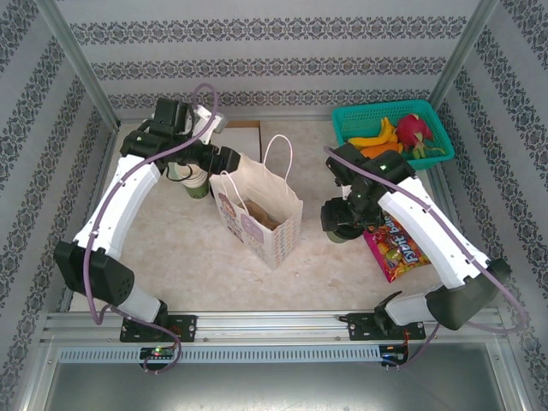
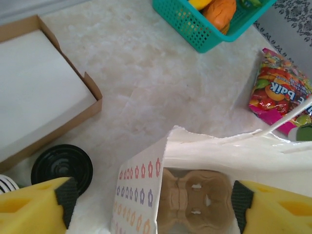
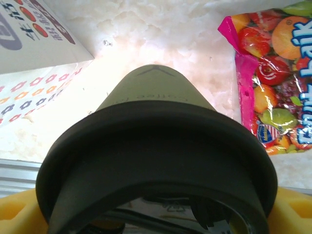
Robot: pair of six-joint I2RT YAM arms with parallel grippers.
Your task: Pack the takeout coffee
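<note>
**Takeout coffee [image 3: 153, 92] gripped, not in the bag yet**

Cup is right of the paper bag [image 1: 265, 223], between it and the candy packet [image 1: 396, 248], clear of the bag. Right tool [image 3: 156, 214] is closed around it at the black lid, a finger on either side. Can't tell if the base is off the worktop [image 1: 325, 265]. Left tool [image 2: 152, 197] hangs over the bag mouth, jaws wide apart, gripping nothing I can see. Cardboard carrier [image 2: 195, 195] lies in the bag bottom.

My read: pick done, transfer pending. Next: lift above the bag rim, move left over the mouth, keep the cup upright, lower into a carrier pocket. Watch the handles [image 1: 278, 154] and the floppy rim.
</note>
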